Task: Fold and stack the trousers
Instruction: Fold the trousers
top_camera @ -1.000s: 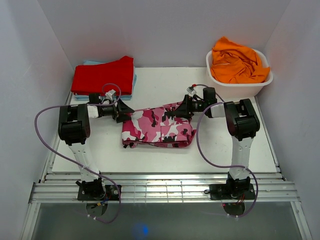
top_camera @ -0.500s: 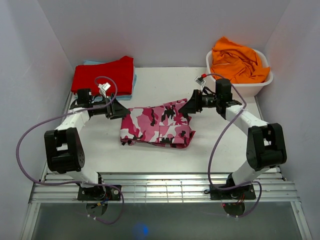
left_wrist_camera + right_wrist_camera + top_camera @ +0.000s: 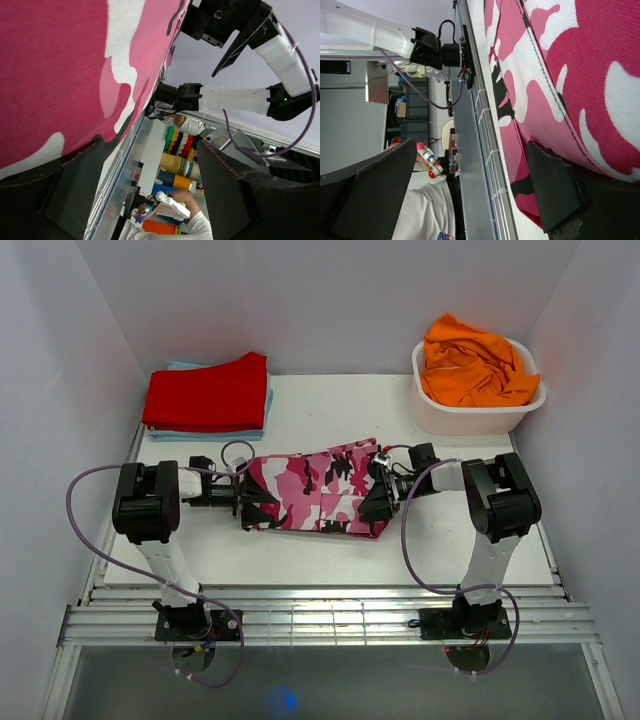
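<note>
Top camera: I see the trousers (image 3: pixel 315 492) folded flat mid-bench (image 3: pixel 300 410), with the left gripper (image 3: pixel 250 505) at their left edge and the right gripper (image 3: pixel 372 498) at their right edge. Both forearms lie low and level, pointing inward. The wrist cameras also show me the jaws: both spread wide, released, cloth against one finger each.

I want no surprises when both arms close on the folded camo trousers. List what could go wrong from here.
1. The left gripper and right gripper stand open at opposite ends of the trousers. Closing may pinch only some layers, so the fold could spill open.
2. The bundle's far right corner looks uneven. An unequal lift may skew it before it reaches the red folded garment, presumably the stack.
</note>
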